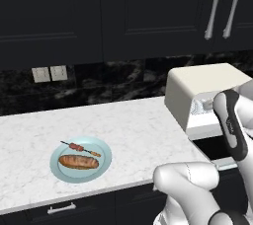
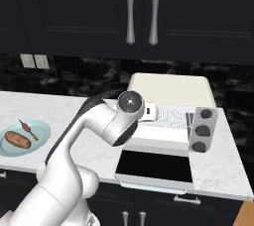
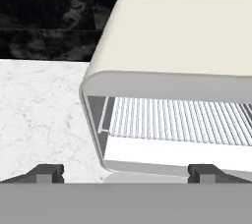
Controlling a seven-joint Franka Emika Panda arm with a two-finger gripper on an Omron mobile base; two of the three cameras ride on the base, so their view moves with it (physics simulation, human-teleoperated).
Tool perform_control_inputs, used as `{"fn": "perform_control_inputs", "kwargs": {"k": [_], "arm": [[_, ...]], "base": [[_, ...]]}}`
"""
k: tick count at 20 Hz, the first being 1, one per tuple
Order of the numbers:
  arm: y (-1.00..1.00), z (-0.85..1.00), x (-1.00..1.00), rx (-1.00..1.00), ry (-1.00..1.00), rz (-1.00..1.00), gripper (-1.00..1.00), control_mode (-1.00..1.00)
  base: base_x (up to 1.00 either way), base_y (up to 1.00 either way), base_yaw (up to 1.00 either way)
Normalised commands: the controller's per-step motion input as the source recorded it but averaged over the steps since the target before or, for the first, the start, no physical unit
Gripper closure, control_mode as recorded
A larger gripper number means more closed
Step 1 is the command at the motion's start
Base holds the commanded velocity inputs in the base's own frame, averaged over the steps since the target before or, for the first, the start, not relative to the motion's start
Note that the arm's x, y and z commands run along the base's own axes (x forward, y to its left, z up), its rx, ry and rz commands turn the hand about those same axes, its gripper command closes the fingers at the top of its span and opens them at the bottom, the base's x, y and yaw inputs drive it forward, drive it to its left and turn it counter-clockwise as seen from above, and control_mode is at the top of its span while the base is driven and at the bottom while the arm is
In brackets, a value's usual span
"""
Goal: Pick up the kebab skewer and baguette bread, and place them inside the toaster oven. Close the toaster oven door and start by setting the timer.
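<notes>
The kebab skewer (image 1: 80, 148) and the baguette bread (image 1: 78, 162) lie side by side on a pale blue plate (image 1: 59, 169) near the counter's front left. From the right base view, the baguette bread (image 2: 17, 139) and the kebab skewer (image 2: 29, 129) sit at the far left. The cream toaster oven (image 2: 171, 88) stands to the right with its door (image 2: 155, 165) folded down flat. Its wire rack (image 3: 182, 120) is bare. My gripper (image 3: 128, 174) is open and holds nothing, hovering just in front of the oven's mouth (image 2: 151, 112).
White marble counter (image 1: 128, 120) runs between plate and oven. Three dark knobs (image 2: 202, 131) line the oven's right side. Black upper cabinets with silver handles (image 2: 130, 9) hang above. Wall outlets (image 1: 49, 73) sit on the dark backsplash.
</notes>
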Motion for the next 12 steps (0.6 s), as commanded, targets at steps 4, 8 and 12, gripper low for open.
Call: {"fn": "perform_control_inputs", "kwargs": {"k": [4, 8, 12], "arm": [[-0.48, -0.34, 0.01, 0.00, -0.18, -0.02, -1.00, -1.00], [-0.50, -0.25, 0.13, 0.00, -0.14, -0.01, -1.00, -1.00], [-0.53, -0.13, 0.22, 0.00, -0.08, -0.01, -1.00, -1.00]], "base": [[0.00, 0.00, 0.00], [0.00, 0.00, 0.00], [0.00, 0.00, 0.00]]}}
